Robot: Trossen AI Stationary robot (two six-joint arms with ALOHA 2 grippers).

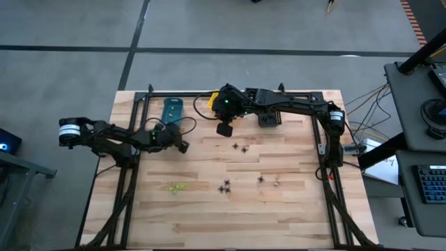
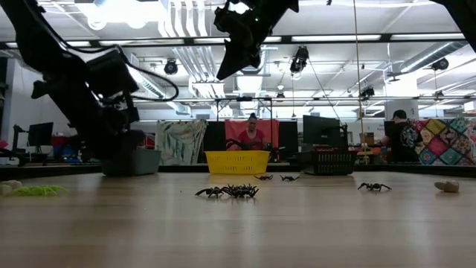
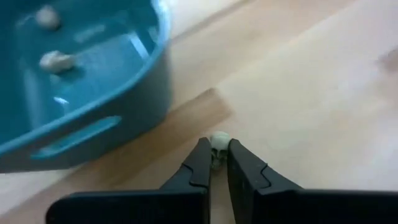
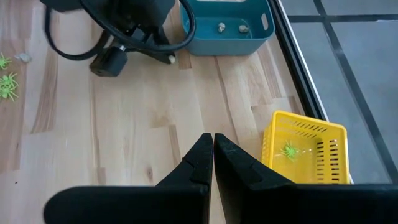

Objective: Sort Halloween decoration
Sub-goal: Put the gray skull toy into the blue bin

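In the left wrist view, the left gripper (image 3: 216, 163) has its fingers pinched tight on a small pale trinket (image 3: 219, 142), just beside the teal bin (image 3: 93, 118), which already holds two pale pieces. From above, the right gripper (image 1: 224, 129) hangs at upper centre with fingers closed on nothing, near the yellow bin (image 4: 305, 149) containing one green spider. Black spiders (image 1: 224, 187) lie scattered at centre, and green ones (image 1: 175, 187) at lower left.
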